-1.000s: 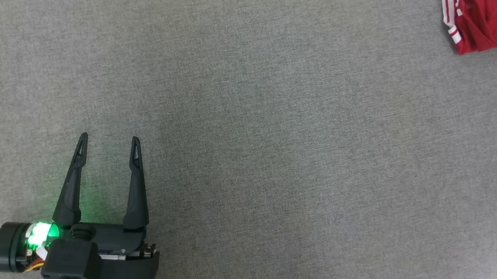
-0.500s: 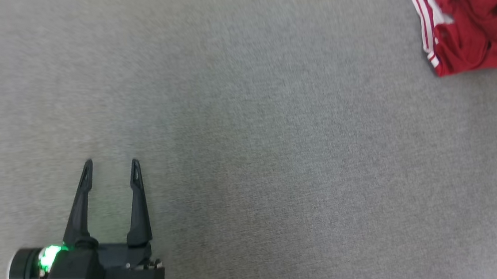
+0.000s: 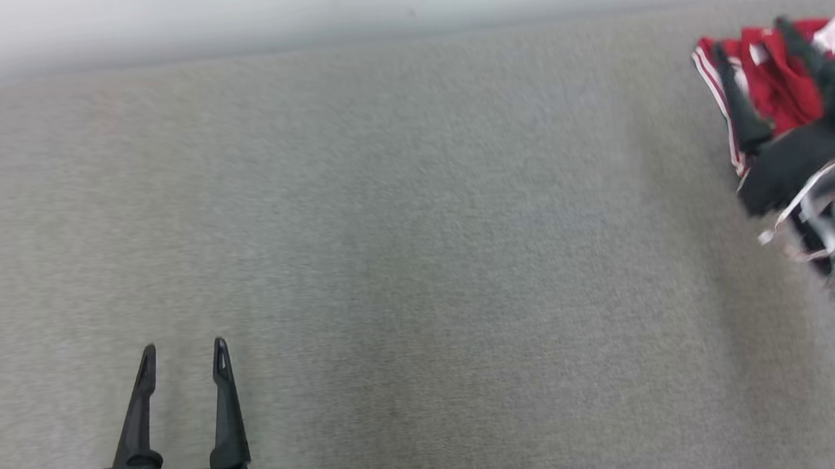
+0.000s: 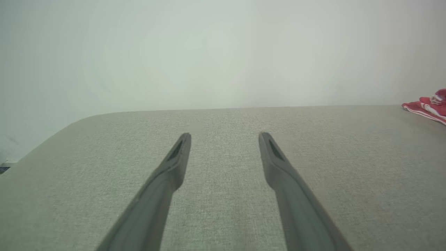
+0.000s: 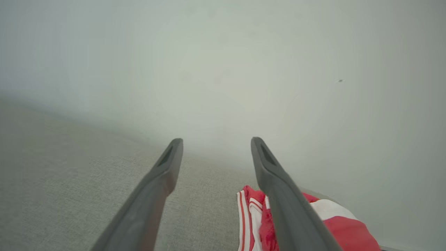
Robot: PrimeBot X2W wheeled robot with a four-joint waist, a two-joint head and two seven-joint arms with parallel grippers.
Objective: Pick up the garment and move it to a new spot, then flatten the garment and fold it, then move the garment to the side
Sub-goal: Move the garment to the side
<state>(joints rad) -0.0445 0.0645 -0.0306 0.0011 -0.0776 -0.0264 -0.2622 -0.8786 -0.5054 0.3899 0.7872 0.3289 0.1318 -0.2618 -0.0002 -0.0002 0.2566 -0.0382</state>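
The right claw (image 3: 748, 37) is standing wide at the upper right of the head view, holding nothing. Its two dark fingers are pointing up the frame over the garment (image 3: 769, 76). In the right wrist view this claw (image 5: 216, 140) is looking along the grey table (image 5: 69, 195) toward a pale wall (image 5: 223, 69). The garment (image 5: 248, 216) is lying at the lower right of that frame, partly behind one finger, and I cannot tell whether the finger is touching the cloth.

The left claw (image 3: 183, 346) is moving at the lower left of the head view, also wide and holding nothing. It is well apart from the garment, which is showing as a small red patch (image 4: 427, 108) at the right edge of the left wrist view.

As a judgement, this scene is fitting two stages. Either the right claw is reaching in to take hold of a heap for carrying, or it is hanging over a bundle already put to the side. Whichever it is, the fingers are close to loose cloth, so any move there is calling for care against snagging.

The garment is red with white stripes and a white panel. It is sitting bunched and rumpled near the table's far right corner, not spread flat.
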